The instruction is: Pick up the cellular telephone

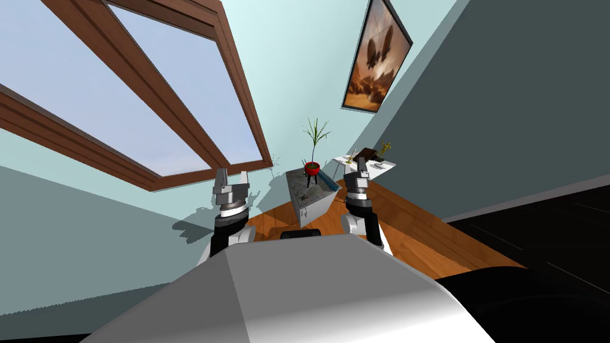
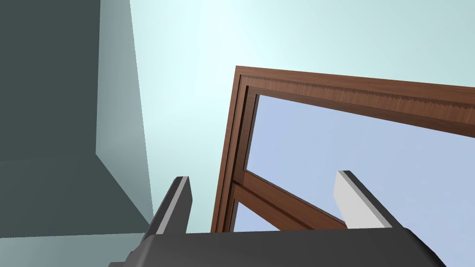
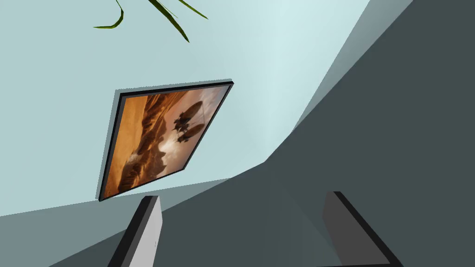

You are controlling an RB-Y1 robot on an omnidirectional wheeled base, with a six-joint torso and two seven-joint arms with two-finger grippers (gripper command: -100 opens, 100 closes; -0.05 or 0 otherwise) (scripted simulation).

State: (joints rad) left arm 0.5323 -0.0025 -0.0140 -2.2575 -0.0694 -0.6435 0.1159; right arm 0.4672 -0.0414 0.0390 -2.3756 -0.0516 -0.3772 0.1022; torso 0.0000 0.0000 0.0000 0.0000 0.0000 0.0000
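A small white table (image 1: 357,161) stands far ahead by the corner of the room. On it are a dark flat object (image 1: 367,154), a gold figurine (image 1: 385,147) and a small flat grey thing (image 1: 380,167), too small to tell whether it is the telephone. My left gripper (image 1: 232,180) (image 2: 266,201) is raised in front of my chest, open and empty, pointing up at the window. My right gripper (image 1: 355,167) (image 3: 246,229) is raised on the other side, also open and empty, with the white table just behind it.
A grey cabinet (image 1: 311,202) stands ahead between my arms on the wooden floor (image 1: 417,232). A red pot (image 1: 312,168) with a thin green plant sits on top of it. A black area (image 1: 548,238) lies to the right.
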